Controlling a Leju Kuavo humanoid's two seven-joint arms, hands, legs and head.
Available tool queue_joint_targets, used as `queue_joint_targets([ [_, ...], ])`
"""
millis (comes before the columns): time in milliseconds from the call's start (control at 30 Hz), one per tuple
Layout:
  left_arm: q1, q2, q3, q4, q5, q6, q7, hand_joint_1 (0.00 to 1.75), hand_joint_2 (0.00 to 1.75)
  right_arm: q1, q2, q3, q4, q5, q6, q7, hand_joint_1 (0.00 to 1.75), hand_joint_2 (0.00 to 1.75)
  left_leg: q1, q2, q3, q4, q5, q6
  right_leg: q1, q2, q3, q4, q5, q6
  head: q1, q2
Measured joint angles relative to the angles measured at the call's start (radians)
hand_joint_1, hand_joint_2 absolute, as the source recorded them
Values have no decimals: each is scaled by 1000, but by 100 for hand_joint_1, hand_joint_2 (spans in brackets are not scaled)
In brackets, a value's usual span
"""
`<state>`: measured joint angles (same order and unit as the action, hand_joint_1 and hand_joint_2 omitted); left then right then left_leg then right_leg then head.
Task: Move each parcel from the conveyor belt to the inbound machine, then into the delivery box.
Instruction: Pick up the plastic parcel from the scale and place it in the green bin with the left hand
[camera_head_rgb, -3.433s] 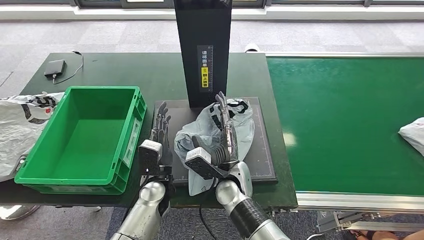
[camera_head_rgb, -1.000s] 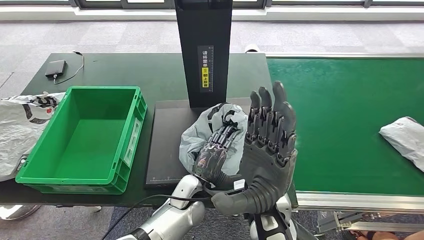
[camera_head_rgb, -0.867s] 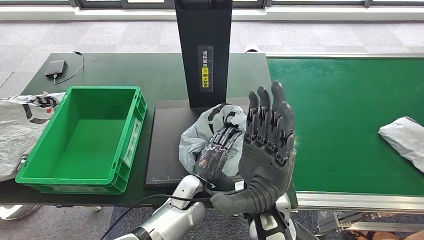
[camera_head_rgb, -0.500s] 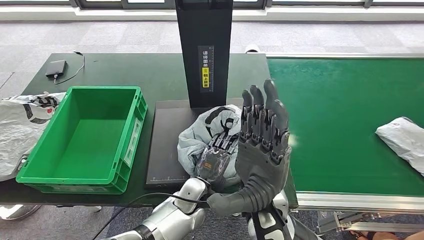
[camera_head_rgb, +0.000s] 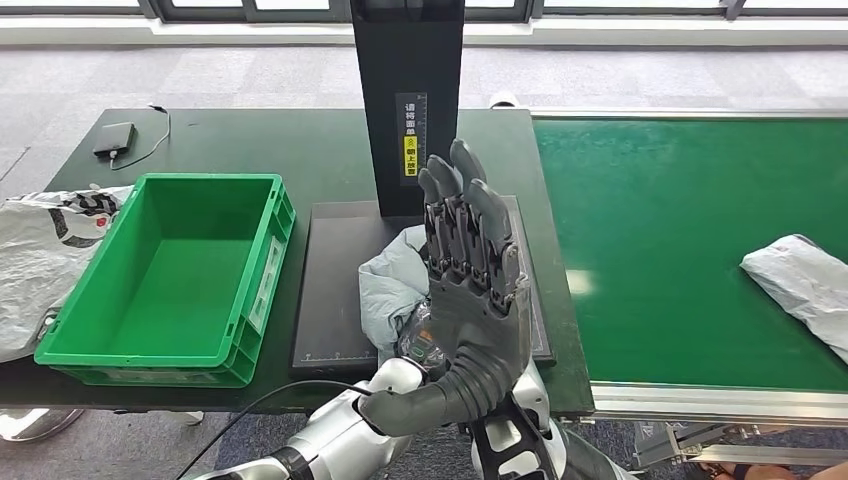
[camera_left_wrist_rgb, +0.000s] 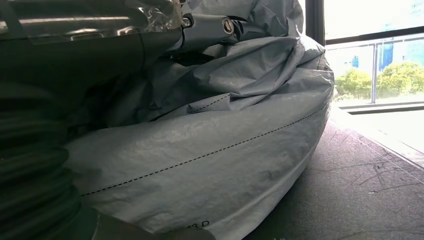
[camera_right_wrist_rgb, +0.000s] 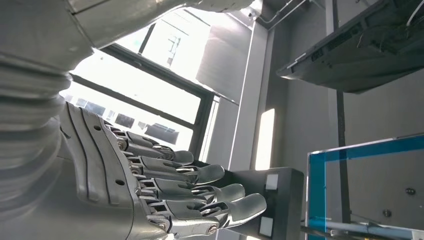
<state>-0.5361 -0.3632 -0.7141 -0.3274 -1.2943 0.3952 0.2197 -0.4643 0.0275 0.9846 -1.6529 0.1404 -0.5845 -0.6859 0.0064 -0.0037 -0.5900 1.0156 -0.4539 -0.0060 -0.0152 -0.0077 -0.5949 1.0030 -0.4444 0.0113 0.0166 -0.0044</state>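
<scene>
Left hand (camera_head_rgb: 425, 335): lay on the grey parcel (camera_head_rgb: 390, 290), dark fingers (camera_left_wrist_rgb: 210, 22) pressed into its crumpled top in the wrist view; whether it truly gripped could not be told, the right hand covering it from above.

Right hand (camera_head_rgb: 470, 270): raised, flat, fingers apart, holding nothing, in front of the parcel.

Parcel: on the black machine plate (camera_head_rgb: 330, 280), below the scanner post (camera_head_rgb: 405, 100).

Box (camera_head_rgb: 170, 275): green, to the left of the plate, just beside it, on the surface (camera_head_rgb: 230, 135). The left hand was the nearer to it; judged next move a carry leftward over the box's near wall.

Second parcel (camera_head_rgb: 800, 290): on the belt (camera_head_rgb: 680, 220), far right, well apart from both hands.
</scene>
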Motion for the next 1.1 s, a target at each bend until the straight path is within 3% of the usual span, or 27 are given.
queue_joint_targets([
  [100, -2, 0, 0, 1, 0, -12, 0, 4, 175, 0, 9, -1, 3, 3, 24, 2, 0, 175, 0, 0, 2, 0, 0, 0, 0, 0, 3, 0, 0, 0, 0, 0],
  [133, -3, 1, 0, 1, -1, -17, 0, 18, 175, 0, 11, -2, 3, 4, 32, 3, 0, 175, 0, 0, 3, 0, 0, 0, 0, 0, 3, 0, 0, 0, 0, 0],
  [233, -4, 1, 0, 2, -4, -28, 0, 141, 175, 0, 17, -4, 4, 7, 46, 5, 0, 175, 0, 0, 5, 0, 0, 0, 0, 0, 5, 0, 0, 0, 0, 0],
  [267, -3, 1, 0, 4, -5, -32, 0, 171, 175, 1, 19, -5, 5, 8, 50, 5, 0, 175, 0, 0, 5, 0, 0, 0, 0, 0, 5, 0, 0, 0, 0, 0],
  [467, -1, 4, 0, 10, -28, -8, 2, 175, 175, 10, 32, -28, 5, 37, 95, 7, 0, 175, 0, 0, 6, 0, 0, 0, 0, 0, 6, 0, 0, 0, 0, 0],
  [800, 0, 16, 50, 10, -79, 131, 28, 175, 175, 29, 60, -64, 9, 66, 151, 5, 0, 175, 0, 0, 5, 0, 0, 0, 0, 0, 5, 0, 0, 0, 0, 0],
  [967, 12, 29, 104, 2, -88, 268, 46, 175, 175, 31, 71, -68, 14, 59, 185, 3, 0, 175, 0, 1, 5, 0, 0, 0, 0, 1, 4, 0, 0, 0, 0, 0],
  [1100, 19, 35, 126, -9, -101, 292, 36, 175, 175, 33, 72, -69, 14, 59, 188, 3, 0, 175, 0, 1, 4, 0, 0, -1, 0, 1, 3, 0, 0, 0, 0, 0],
])
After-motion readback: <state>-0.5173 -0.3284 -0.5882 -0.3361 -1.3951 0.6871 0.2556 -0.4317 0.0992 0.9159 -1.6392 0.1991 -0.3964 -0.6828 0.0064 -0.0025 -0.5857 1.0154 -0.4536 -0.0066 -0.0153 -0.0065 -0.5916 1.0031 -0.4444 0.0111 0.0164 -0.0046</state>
